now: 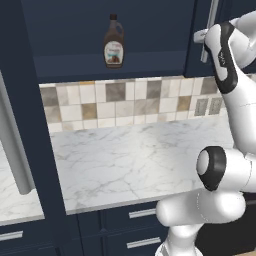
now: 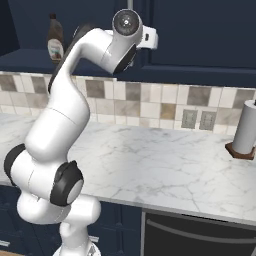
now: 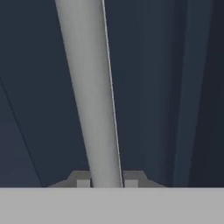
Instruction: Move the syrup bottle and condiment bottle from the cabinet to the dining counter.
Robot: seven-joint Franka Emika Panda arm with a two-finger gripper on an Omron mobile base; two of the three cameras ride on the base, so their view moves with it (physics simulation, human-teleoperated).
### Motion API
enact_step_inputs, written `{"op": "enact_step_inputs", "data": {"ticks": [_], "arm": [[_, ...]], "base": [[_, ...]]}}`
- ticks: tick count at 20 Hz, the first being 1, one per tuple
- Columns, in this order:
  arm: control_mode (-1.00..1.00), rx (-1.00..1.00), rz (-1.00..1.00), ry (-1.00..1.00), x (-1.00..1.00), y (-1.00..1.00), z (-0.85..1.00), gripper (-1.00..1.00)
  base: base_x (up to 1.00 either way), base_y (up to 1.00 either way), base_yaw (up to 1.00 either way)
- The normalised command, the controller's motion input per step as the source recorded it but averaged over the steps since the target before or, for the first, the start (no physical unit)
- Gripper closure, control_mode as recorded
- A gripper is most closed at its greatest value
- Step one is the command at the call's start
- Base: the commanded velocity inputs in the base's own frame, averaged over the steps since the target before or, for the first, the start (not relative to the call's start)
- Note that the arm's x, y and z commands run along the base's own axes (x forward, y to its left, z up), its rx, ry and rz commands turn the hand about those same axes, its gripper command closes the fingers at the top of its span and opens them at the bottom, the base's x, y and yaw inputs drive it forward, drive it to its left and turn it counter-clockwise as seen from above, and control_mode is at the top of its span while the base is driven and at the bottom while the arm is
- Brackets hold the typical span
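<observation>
The syrup bottle, dark brown with a pale label, stands upright on the shelf of the open cabinet; it also appears as the syrup bottle at the upper left of the right base view. My gripper is shut on the long silver bar handle of the cabinet's right-hand door, one fingertip on each side of the bar. In the left base view the gripper sits against that handle, to the right of the bottle. The condiment bottle and the dining counter are out of view.
A marble worktop backed by a tiled wall lies below the cabinet. A swung-open door with a silver handle hangs at the left. A paper towel roll stands at the right. Navy drawers run under the worktop.
</observation>
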Motion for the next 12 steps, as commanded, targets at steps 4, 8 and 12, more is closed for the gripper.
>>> {"op": "enact_step_inputs", "data": {"ticks": [4, 8, 12], "arm": [[-1.00, 0.00, 0.00, -0.04, -0.91, -0.07, 0.00, 1.00], [-1.00, 0.00, 0.01, -0.05, -1.00, -0.74, 0.00, 1.00], [-1.00, 0.00, 0.05, 0.00, -1.00, -0.88, 0.00, 1.00]], "base": [[0.00, 0.00, 0.00], [0.00, 0.00, 0.00], [0.00, 0.00, 0.00]]}}
